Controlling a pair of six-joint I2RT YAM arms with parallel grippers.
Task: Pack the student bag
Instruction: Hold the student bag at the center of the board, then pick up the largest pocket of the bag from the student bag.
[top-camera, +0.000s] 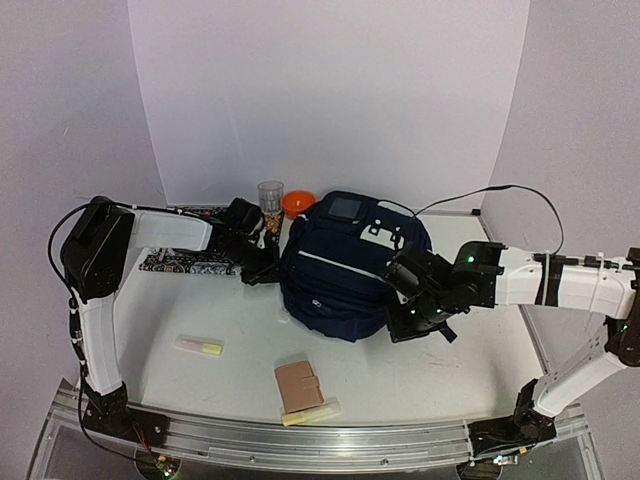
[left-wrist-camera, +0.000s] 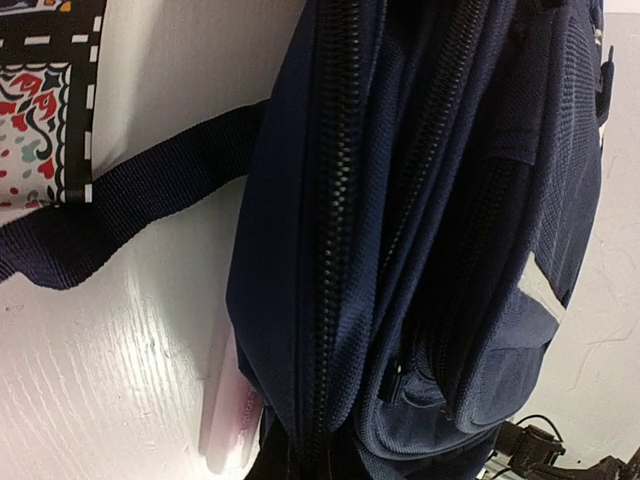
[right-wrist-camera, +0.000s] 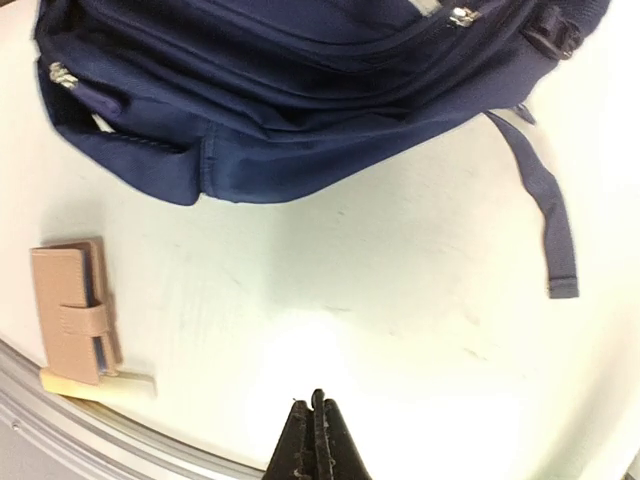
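navy woven student bag (top-camera: 340, 285), coarse zips (left-wrist-camera: 335, 200), l jaws shut, r jaws shut

Left claw (top-camera: 266, 274) tips hidden — lost against the student bag (top-camera: 335, 285).

Built as two arms of glossy white shells with bulky black joint housings: left arm (top-camera: 100, 325), right arm (top-camera: 580, 285). Bolted down on black bases (top-camera: 105, 408), with small green and red lights nearby. Trailed by thin black cables (top-camera: 500, 188). Dotted with green status lights (top-camera: 466, 260) near the right wrist. Tipped at the right gripper (right-wrist-camera: 317, 402) with narrow matte-black jaws.
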